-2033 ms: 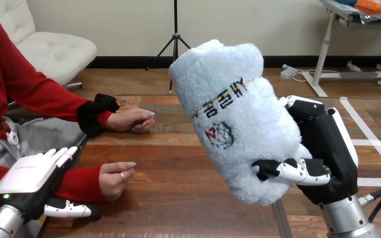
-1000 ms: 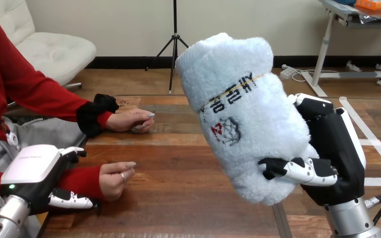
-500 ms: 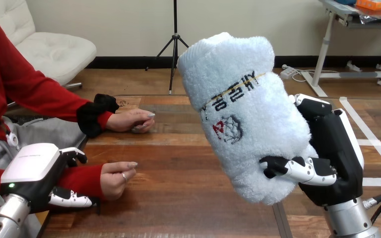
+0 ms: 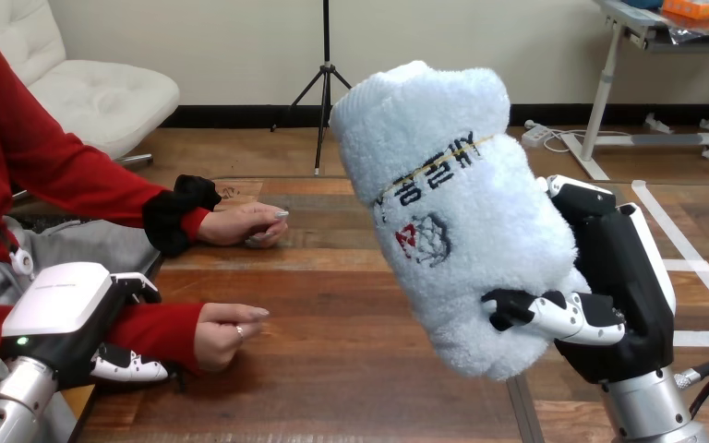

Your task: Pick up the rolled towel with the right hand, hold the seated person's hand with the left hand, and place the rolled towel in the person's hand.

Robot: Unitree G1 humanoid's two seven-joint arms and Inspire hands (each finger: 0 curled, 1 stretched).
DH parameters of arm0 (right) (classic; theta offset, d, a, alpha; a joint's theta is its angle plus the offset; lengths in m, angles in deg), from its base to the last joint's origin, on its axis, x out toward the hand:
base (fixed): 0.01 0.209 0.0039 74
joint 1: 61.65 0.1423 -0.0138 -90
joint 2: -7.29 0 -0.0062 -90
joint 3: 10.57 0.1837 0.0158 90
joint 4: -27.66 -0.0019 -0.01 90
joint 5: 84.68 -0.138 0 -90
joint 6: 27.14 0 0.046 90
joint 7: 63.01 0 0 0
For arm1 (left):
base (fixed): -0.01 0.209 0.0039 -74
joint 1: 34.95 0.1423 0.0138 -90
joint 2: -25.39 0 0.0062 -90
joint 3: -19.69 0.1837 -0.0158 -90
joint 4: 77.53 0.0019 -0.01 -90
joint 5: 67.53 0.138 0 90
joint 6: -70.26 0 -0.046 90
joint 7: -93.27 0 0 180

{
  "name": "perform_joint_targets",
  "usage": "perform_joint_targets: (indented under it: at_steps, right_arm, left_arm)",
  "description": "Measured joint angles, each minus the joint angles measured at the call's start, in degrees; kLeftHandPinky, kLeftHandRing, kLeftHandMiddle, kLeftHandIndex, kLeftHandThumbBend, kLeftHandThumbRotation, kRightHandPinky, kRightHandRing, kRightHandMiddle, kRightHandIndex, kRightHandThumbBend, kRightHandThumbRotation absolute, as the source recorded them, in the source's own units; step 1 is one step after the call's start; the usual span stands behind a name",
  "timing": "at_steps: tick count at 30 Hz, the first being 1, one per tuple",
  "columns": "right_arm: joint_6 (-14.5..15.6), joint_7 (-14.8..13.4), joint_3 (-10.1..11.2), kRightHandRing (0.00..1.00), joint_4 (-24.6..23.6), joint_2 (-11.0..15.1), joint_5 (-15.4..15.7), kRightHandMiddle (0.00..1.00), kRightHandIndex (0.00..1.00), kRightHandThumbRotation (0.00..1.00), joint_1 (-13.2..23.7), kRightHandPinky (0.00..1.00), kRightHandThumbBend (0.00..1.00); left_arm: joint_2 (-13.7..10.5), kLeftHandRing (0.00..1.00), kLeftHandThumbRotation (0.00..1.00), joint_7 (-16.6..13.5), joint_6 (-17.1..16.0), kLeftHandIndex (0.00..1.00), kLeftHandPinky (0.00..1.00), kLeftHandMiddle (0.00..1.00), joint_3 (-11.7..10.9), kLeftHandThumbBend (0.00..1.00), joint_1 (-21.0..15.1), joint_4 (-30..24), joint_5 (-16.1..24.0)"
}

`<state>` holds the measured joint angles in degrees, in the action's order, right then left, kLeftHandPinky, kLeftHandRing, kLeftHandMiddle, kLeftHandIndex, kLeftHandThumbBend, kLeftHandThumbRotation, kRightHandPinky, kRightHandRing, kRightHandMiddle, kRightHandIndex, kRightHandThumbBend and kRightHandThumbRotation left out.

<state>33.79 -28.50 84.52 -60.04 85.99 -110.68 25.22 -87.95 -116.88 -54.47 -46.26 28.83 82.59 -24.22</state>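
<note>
A light-blue rolled towel (image 4: 452, 212) with dark print is held up above the table at centre right. My right hand (image 4: 618, 295) is shut on it from behind, with the thumb across its lower end. At the lower left, my left hand (image 4: 60, 309) has its fingers curled over the person's red-sleeved forearm just behind the wrist, and its thumb lies below the sleeve. The person's near hand (image 4: 226, 334) rests on the table to the right of my left hand, loosely curled with fingers pointing right. It holds nothing.
The person's far hand (image 4: 245, 224) rests closed on the wooden table (image 4: 332, 388) further back at the left. Bare table lies between the near hand and the towel.
My left hand's fingers were straight over the sleeve and have curled round the forearm. The person's near hand has slid slightly right. The towel rose a little and now holds still.
</note>
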Motion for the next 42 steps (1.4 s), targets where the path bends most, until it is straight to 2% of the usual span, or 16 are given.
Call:
perform_joint_targets:
  at_steps: [23,31,42]
  right_arm:
    - [0.02,0.05,-0.06,0.04,0.0,-0.16,-0.16,0.09,0.1,0.0,-0.01,0.0,0.46]
    - [0.9,0.55,-0.25,0.04,0.0,-0.22,-1.83,0.08,0.1,0.0,-0.01,0.0,0.45]
    - [1.57,0.76,-0.48,0.04,0.0,-0.23,-2.14,0.08,0.1,0.0,-0.01,0.0,0.46]
  left_arm:
    - [-0.08,0.44,0.23,1.17,0.35,0.51,0.43,0.48,0.33,0.87,-0.17,0.1,-0.01]
    - [-0.1,0.41,0.21,1.22,0.35,0.47,0.4,0.45,0.33,0.86,-0.22,0.09,0.0]
    - [-0.1,0.39,0.2,1.28,0.45,0.45,0.38,0.43,0.33,0.85,-0.26,0.06,-0.01]
